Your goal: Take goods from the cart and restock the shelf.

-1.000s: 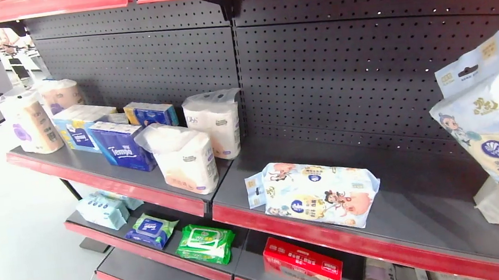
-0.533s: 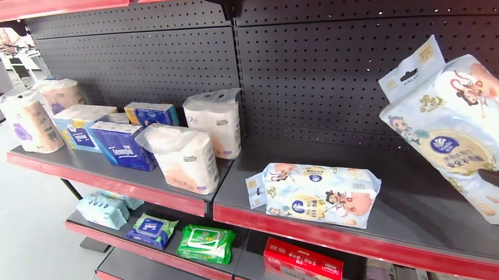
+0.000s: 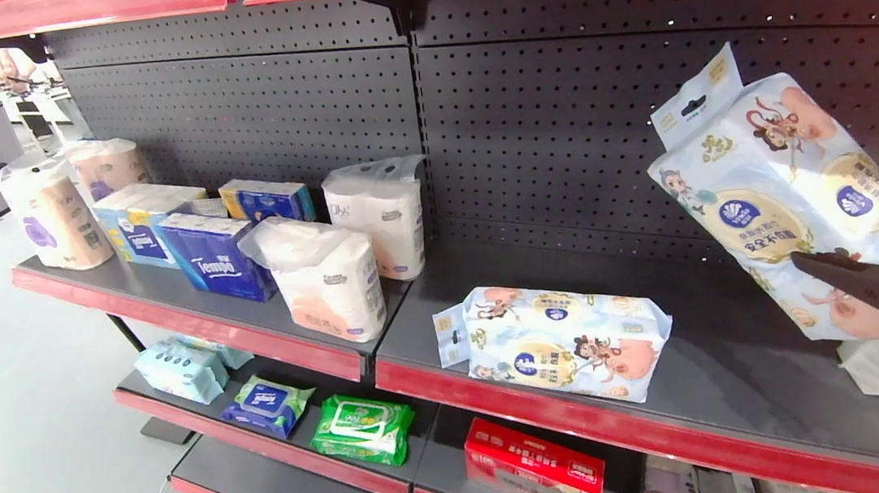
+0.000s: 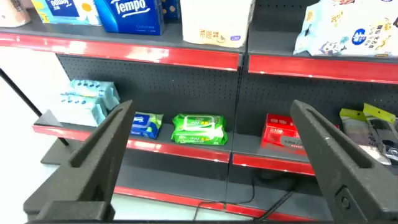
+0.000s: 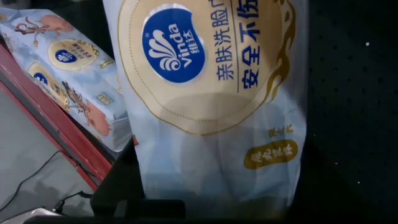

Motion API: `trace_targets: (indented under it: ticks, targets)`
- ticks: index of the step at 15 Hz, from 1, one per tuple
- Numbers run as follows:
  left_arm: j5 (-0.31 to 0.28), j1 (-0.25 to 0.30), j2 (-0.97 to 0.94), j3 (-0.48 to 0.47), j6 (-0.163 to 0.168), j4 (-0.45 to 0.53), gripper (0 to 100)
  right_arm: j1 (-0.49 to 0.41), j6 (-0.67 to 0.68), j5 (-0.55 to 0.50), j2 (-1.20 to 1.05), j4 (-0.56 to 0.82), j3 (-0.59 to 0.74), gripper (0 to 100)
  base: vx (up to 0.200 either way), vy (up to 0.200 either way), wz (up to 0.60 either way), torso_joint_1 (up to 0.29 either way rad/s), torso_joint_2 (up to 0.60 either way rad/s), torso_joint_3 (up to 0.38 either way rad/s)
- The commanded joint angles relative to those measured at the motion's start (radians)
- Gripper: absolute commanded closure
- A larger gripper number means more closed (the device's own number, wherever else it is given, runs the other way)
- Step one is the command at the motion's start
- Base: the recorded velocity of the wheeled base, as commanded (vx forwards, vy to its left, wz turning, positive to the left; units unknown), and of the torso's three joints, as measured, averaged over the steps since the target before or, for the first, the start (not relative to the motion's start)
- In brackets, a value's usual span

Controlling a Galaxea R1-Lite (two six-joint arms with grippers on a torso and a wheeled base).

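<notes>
We see the right gripper (image 3: 827, 269) cut by the edge beside the pack (image 3: 775, 178), which hides its far finger.

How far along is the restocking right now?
Done: one tissue pack lies flat on the shelf. In hand: the right gripper holds a second pack, tilted, above that shelf. Left: set it down; the left gripper is open and empty.

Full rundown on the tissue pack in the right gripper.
The tissue pack is a soft, glossy plastic-wrapped bundle, pale blue-white with cartoon figures, a gold-ringed oval and blue round logos, plus a flat hang tab on top. It hangs tilted above the right bay of the shelf, before the pegboard. The right gripper clamps its lower end; nothing else visibly touches it.
</notes>
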Motion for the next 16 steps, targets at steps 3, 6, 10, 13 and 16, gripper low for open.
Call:
trace_targets:
  ticks: [3, 6, 10, 13, 16]
  targets:
    - [-0.062, 0.0, 0.002, 0.013, 0.001, -0.053, 0, 0.004, 0.001, 0.019, 0.004, 0.0, 0.04, 100, 0.0, 0.0, 0.0, 0.0, 0.0, 0.0]
    - [-0.039, 0.0, 0.002, 0.04, -0.008, -0.079, 0, 0.003, 0.001, 0.054, -0.002, -0.001, 0.043, 100, 0.0, 0.0, 0.0, 0.0, 0.0, 0.0]
    - [0.131, 0.0, 0.002, 0.04, -0.022, -0.08, 0, 0.001, 0.001, 0.053, -0.011, -0.001, 0.039, 100, 0.0, 0.0, 0.0, 0.0, 0.0, 0.0]
    - [0.252, 0.0, 0.002, 0.042, -0.063, -0.082, 0, 0.001, -0.001, 0.053, -0.017, -0.001, 0.04, 100, 0.0, 0.0, 0.0, 0.0, 0.0, 0.0]
    - [0.177, 0.0, 0.002, 0.076, -0.057, -0.114, 0, -0.002, 0.001, 0.053, -0.019, -0.001, 0.04, 100, 0.0, 0.0, 0.0, 0.0, 0.0, 0.0]
